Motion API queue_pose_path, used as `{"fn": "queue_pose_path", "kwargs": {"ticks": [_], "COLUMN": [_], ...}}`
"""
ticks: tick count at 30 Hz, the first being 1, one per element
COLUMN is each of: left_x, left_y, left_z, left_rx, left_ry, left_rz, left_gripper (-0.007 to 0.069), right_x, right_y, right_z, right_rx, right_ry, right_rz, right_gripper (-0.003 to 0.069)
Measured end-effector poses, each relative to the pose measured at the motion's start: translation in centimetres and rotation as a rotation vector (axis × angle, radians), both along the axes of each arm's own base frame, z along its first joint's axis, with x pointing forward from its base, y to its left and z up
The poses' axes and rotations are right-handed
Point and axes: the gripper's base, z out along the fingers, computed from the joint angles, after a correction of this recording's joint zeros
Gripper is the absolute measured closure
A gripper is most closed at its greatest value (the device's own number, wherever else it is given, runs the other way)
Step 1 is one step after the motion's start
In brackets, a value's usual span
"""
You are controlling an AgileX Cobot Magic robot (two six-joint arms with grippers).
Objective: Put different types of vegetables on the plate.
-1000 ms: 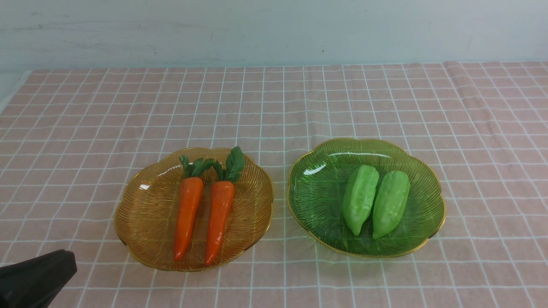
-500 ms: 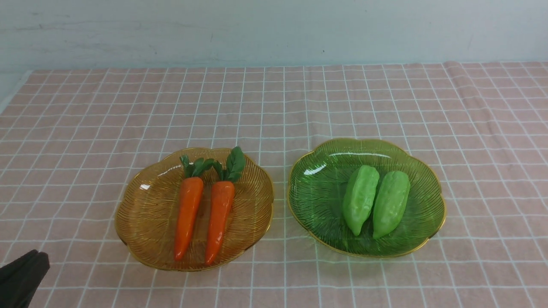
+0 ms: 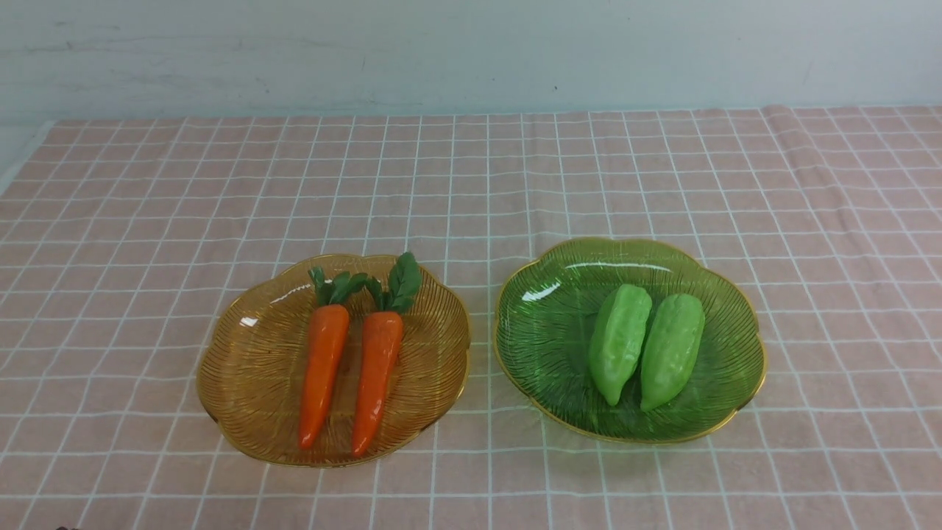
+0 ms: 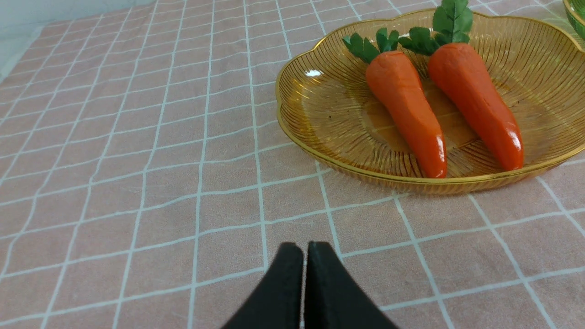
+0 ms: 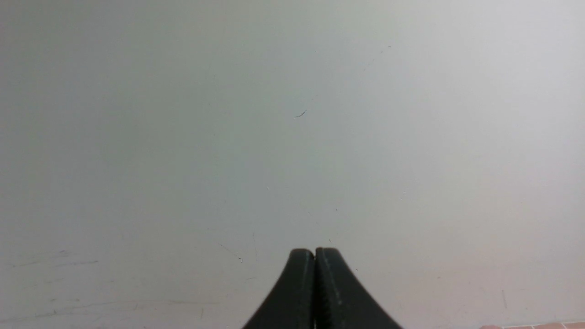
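Two orange carrots [image 3: 349, 368] with dark green tops lie in the amber plate [image 3: 250, 368]. Two light green gourds [image 3: 647, 350] lie in the green plate [image 3: 544, 338]. The left gripper [image 4: 304, 249] and the right gripper [image 5: 315, 255] are both pressed together, holding nothing.

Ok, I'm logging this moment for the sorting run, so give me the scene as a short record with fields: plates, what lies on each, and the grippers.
surface: pink checked cloth
amber plate: robot's left side, holds two carrots side by side, leaves pointing away from the robot
green plate: robot's right side, holds two green gourds side by side
mixing: none, each plate holds one kind
left gripper: shut, empty, above the cloth short of the amber plate
right gripper: shut, empty, facing the wall
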Motion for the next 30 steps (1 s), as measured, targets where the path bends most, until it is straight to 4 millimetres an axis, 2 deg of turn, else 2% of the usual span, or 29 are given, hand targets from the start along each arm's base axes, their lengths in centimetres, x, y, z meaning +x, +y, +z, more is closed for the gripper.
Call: {"fn": "queue_pose_path", "kwargs": {"ticks": [19, 26, 30], "left_x": [0.0, 0.0, 0.0], "left_y": [0.0, 0.0, 0.0], "left_z": [0.0, 0.0, 0.0], "left_rx": [0.000, 0.000, 0.000], "left_ry": [0.000, 0.000, 0.000], "left_rz": [0.000, 0.000, 0.000], "left_gripper": [0.0628, 0.0628, 0.0628], "right_x": [0.0, 0.1, 0.6], "right_y": [0.0, 0.1, 0.0], "right_z": [0.0, -0.4, -1.9], "right_rx": [0.000, -0.170, -0.326], "right_ry": [0.000, 0.022, 0.135], "right_rz": [0.000, -0.047, -0.129], "right_gripper": [0.0674, 0.0674, 0.0674]}}
